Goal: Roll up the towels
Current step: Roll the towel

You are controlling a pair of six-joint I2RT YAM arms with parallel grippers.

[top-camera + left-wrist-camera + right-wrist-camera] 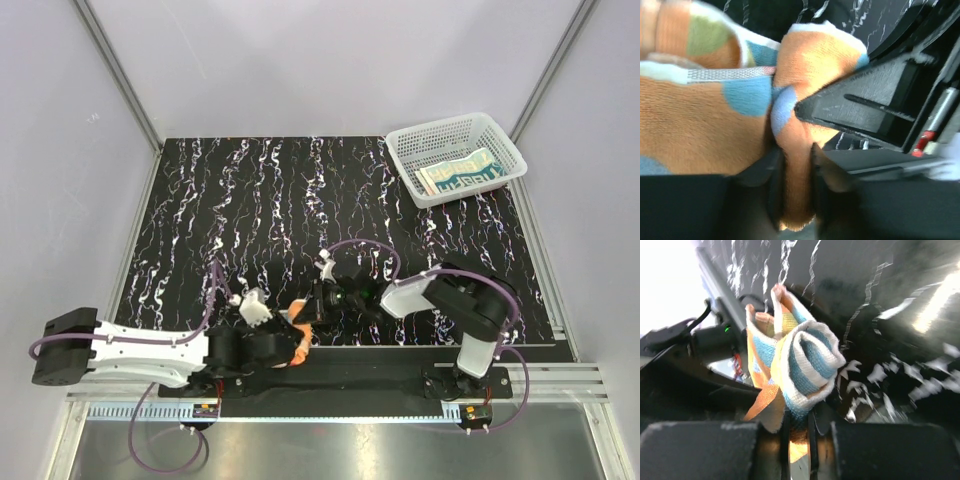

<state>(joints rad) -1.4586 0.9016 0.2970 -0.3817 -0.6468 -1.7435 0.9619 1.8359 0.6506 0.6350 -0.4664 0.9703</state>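
Observation:
The orange towel [298, 337] with blue, green and yellow patches is bunched up near the table's front edge, between both grippers. My left gripper [796, 167] is partly open around a fold of the orange towel [700, 125]. In the right wrist view the orange towel [807, 362] shows as a rolled end with blue and white stripes, and my right gripper [799, 427] is shut on its lower edge. From above, the left gripper [280, 340] and the right gripper [316, 308] nearly touch. The cream towel [462, 172] with teal lettering lies in the basket.
The white mesh basket [420, 140] stands at the table's back right corner. The black marbled table top [250, 210] stretches behind the arms. Metal rails run along the left, right and front edges. The right gripper's black body [875, 105] fills the right of the left wrist view.

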